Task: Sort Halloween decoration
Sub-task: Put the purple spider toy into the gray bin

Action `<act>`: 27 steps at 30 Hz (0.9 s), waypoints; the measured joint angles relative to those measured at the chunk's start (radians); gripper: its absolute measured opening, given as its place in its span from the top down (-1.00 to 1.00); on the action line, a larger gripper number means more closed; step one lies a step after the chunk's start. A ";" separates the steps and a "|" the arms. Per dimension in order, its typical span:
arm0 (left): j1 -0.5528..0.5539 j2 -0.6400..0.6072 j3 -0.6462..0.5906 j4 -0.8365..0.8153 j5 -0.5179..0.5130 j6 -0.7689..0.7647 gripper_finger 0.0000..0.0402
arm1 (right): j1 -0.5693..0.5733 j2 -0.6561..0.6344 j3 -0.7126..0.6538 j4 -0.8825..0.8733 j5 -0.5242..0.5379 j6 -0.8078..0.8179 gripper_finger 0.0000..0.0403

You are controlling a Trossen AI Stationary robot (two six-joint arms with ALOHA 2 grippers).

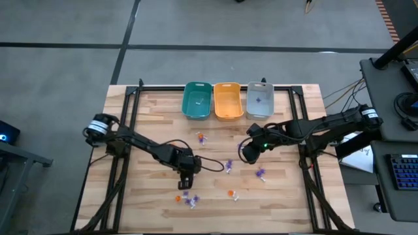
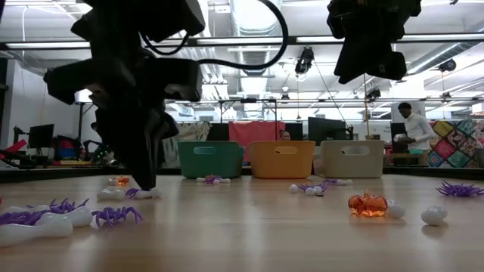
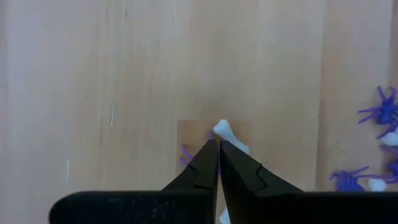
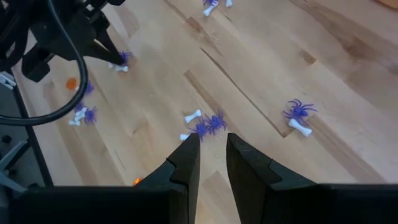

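Trinkets (image 1: 228,166) in orange, purple and white lie scattered over the wooden table (image 1: 150,111), in front of the teal bin (image 1: 196,100), orange bin (image 1: 228,100) and grey bin (image 1: 259,99) at the far edge. The left gripper (image 3: 218,144) is down at the tabletop, fingers pressed together just above a small white bone (image 3: 227,132) beside a purple spider. The right gripper (image 4: 213,142) hangs above the table, fingers slightly apart, holding nothing.

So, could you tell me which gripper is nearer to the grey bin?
The right. The right gripper hangs over the table not far in front of the grey bin, while the left gripper is down at the trinkets, further toward the table's front and left.
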 joint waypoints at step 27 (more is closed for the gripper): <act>0.057 -0.179 -0.081 -0.028 -0.049 0.019 1.00 | 0.000 0.000 0.000 0.000 0.000 0.006 0.66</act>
